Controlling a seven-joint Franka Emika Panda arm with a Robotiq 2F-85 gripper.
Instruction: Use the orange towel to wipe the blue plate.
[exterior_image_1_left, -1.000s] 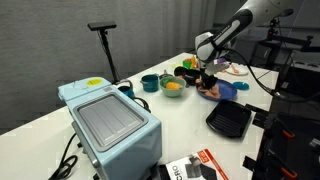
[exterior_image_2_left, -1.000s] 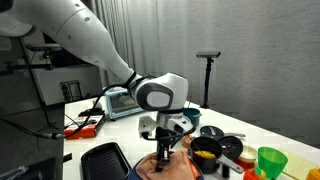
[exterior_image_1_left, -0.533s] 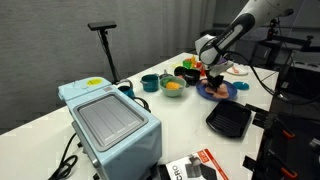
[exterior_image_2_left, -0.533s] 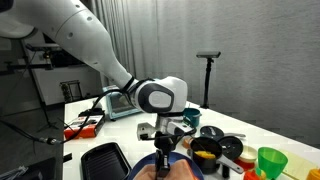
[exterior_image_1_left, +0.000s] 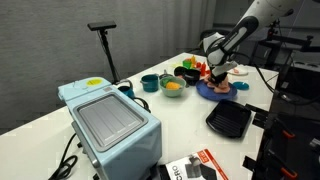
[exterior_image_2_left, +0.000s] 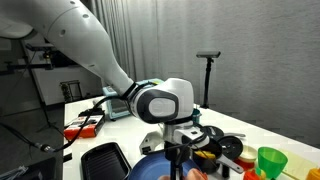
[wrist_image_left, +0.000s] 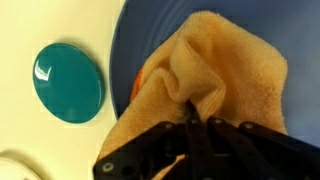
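The blue plate (exterior_image_1_left: 212, 91) lies at the far right of the white table, and its rim (exterior_image_2_left: 148, 168) shows under the arm in both exterior views. In the wrist view the plate (wrist_image_left: 148, 28) fills the top, with the orange towel (wrist_image_left: 215, 65) bunched up on it. My gripper (wrist_image_left: 197, 116) is shut on a fold of that towel and presses it onto the plate. From outside, the gripper (exterior_image_1_left: 219, 74) points down over the plate with the towel (exterior_image_1_left: 223, 86) beneath it. A bit of the towel (exterior_image_2_left: 196, 174) peeks out at the frame's bottom edge.
A teal round dish (wrist_image_left: 68, 82) sits just beside the plate. Teal cups (exterior_image_1_left: 149, 82), a bowl with orange contents (exterior_image_1_left: 172, 88) and other small dishes crowd the plate's side. A black square tray (exterior_image_1_left: 229, 120) lies nearer, a light-blue toaster oven (exterior_image_1_left: 108, 118) farther along the table.
The gripper has slid sideways across the plate, dragging the towel with it. It stayed shut on the towel throughout.
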